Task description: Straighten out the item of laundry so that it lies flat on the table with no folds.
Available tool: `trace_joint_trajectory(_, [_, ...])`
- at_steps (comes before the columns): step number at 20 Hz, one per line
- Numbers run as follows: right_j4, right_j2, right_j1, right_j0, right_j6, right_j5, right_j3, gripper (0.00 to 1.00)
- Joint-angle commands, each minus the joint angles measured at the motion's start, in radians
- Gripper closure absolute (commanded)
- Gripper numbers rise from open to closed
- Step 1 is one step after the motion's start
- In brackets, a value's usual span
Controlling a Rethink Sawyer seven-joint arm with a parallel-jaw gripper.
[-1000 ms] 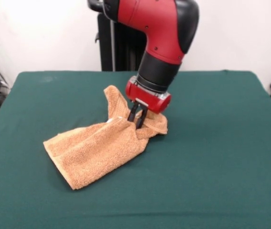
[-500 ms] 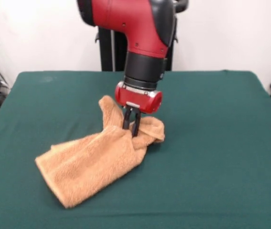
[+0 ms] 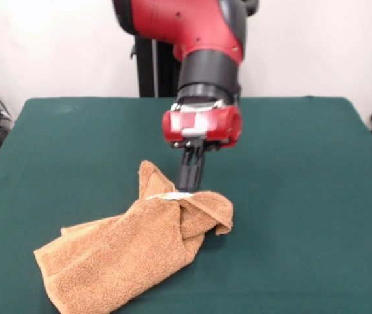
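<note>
Fluffy orange-tan terry towel (image 3: 130,252), rumpled and folded, near the green felt table's (image 3: 303,196) front edge; gripper (image 3: 189,185) pinches its top fold

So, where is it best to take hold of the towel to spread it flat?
Probably the free corner of the towel that sticks up beside the hand. Come from above: it stands clear of the table, while the rest lies folded over itself.

Pincer (image 3: 190,184) closed on rumpled towel (image 3: 133,252); white tag (image 3: 166,195) beside it; green table (image 3: 303,196)
</note>
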Motion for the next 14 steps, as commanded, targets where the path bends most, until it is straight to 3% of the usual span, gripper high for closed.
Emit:
trace_joint_trajectory(1, [0.174, -0.002, 0.127, 0.091, 0.039, -0.244, -0.016, 1.00])
trace_joint_trajectory(9, [0.183, -0.006, 0.095, 0.096, 0.046, -0.152, -0.018, 1.00])
trace_joint_trajectory(14, [0.193, -0.019, 0.086, 0.090, -0.021, 0.141, -0.023, 1.00])
